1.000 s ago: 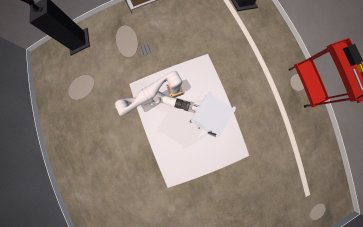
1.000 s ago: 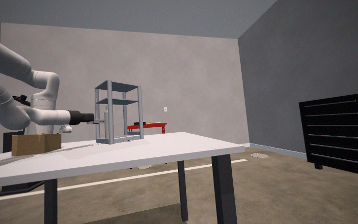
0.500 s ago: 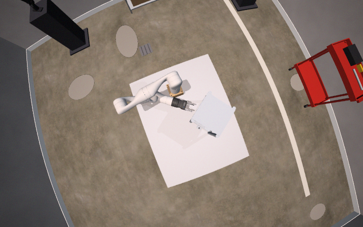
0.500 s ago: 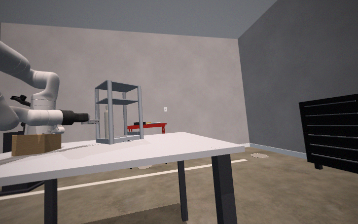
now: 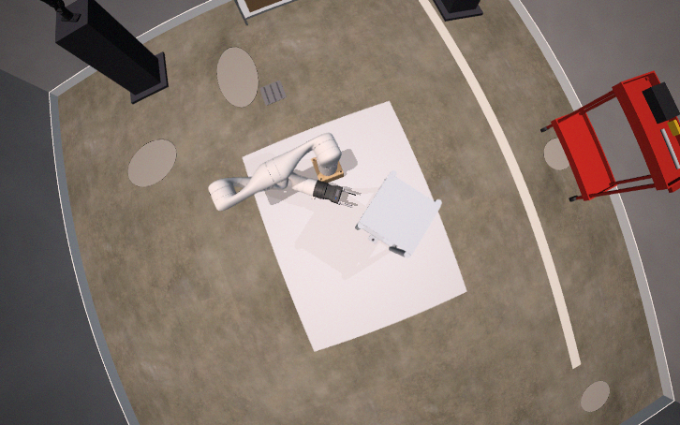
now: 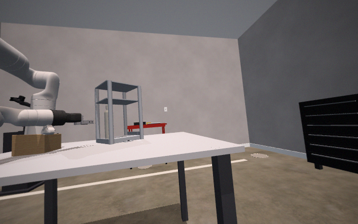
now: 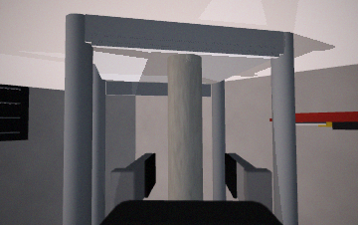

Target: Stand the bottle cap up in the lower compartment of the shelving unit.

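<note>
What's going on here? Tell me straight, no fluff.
The robot arm has put a bottle into the shelf unit on the table. The bottle stands in the lower compartment and looks upright, though its top is hidden in the wrist view. The gripper is wide open, holds nothing, and sits level just outside the unit's front, pointing at the bottle.

front opening: two front posts (image 7: 78, 124) of the shelving unit (image 6: 110, 110) flanked it, gap between them free.
bottle (image 7: 184, 126): stood centred in that gap.
gripper (image 7: 188, 175): spread wide, apart from posts, toward the table's (image 6: 168, 147) robot-side edge.
</note>
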